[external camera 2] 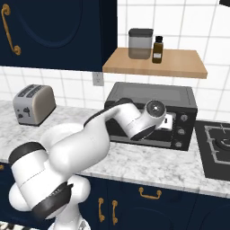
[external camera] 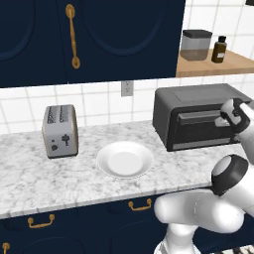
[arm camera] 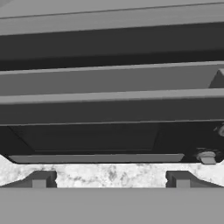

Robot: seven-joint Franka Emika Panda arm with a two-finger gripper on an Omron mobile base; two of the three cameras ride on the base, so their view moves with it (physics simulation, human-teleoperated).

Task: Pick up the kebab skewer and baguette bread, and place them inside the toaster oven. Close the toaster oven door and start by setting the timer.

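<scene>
From the left base view, the toaster oven (external camera: 201, 117) sits at three o'clock on the marble counter (external camera: 30, 173), its door (external camera: 201, 126) apparently shut, with a white plate (external camera: 124, 159) at centre and a silver toaster (external camera: 60, 131) at nine o'clock. From the right base view, my arm reaches across the oven front, hiding my fingers. In the hand view, my gripper (arm camera: 110, 178) has its jaws spread wide, tips at six o'clock, facing the door's grey bar handle (arm camera: 109, 79) close ahead.

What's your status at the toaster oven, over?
Gripper open, close against toaster oven door. Door shut, handle ungrasped. White plate bare. Nothing in the way.
</scene>
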